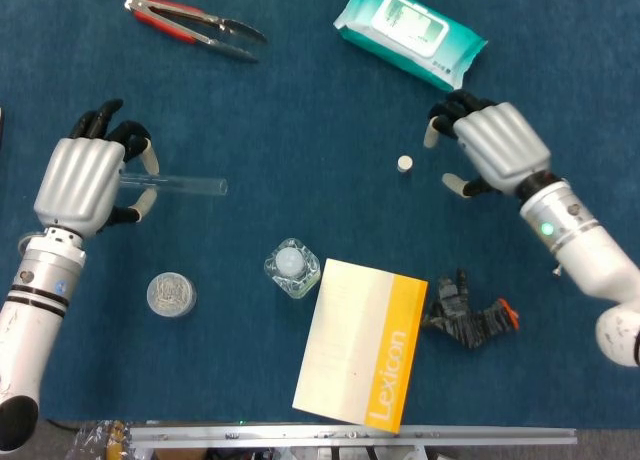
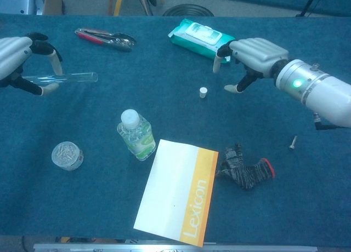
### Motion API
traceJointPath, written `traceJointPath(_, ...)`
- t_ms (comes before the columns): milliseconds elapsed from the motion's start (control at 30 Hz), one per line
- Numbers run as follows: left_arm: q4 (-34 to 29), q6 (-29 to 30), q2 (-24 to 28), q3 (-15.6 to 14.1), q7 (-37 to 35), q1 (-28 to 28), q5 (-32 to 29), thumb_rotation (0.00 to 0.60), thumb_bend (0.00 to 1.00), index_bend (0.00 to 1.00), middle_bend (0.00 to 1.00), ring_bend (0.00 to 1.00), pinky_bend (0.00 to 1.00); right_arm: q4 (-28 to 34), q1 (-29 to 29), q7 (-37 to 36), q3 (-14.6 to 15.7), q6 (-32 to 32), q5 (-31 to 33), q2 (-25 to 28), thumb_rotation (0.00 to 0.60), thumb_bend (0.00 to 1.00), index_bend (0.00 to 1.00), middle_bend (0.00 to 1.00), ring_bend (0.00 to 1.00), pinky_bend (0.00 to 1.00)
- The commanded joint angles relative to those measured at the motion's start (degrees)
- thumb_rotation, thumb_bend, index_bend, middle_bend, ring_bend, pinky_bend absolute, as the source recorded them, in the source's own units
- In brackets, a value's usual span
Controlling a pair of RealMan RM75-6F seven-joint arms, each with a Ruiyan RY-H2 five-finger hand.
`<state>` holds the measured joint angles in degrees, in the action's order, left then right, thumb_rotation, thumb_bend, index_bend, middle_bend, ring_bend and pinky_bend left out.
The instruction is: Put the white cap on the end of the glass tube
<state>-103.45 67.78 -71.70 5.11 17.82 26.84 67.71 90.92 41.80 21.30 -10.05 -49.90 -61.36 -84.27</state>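
Note:
My left hand (image 1: pixel 85 178) (image 2: pixel 22 60) holds a clear glass tube (image 1: pixel 185 186) (image 2: pixel 68 77) at the left of the blue table, the tube's free end pointing right. A small white cap (image 1: pixel 404 163) (image 2: pixel 203 92) stands alone on the cloth right of centre. My right hand (image 1: pixel 490 150) (image 2: pixel 249 55) hovers just right of the cap with its fingers spread and curved, holding nothing and apart from the cap.
A small water bottle (image 1: pixel 291 267) stands left of a white and orange Lexicon booklet (image 1: pixel 362 340). A clear plastic tub, red-handled tongs (image 1: pixel 195 22), a wipes pack (image 1: pixel 410 32), a dark glove (image 1: pixel 467 316) and a screw (image 2: pixel 293 142) lie around.

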Motion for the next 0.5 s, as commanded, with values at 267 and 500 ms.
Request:
traceJointPath(267,0.1,-0.2,0.1,-0.3,-0.5,-0.3,1.0,0.600,0.33,0.59,0.30,0.08,0.12,-6.3,4.0,5.2,0.3,1.5,6.5,-6.4,0.600,0.22,0.41,0.27,0.13,0.32)
traceJointPath(500,0.7,-0.5,0.2,-0.5,-1.5,-0.7,1.4,0.600,0.33,0.59,0.30,0.08,0.12,-10.7,5.8,6.2,0.5,2.2,8.9,-10.4,0.600,0.22,0.42,0.27,0.13,0.32)
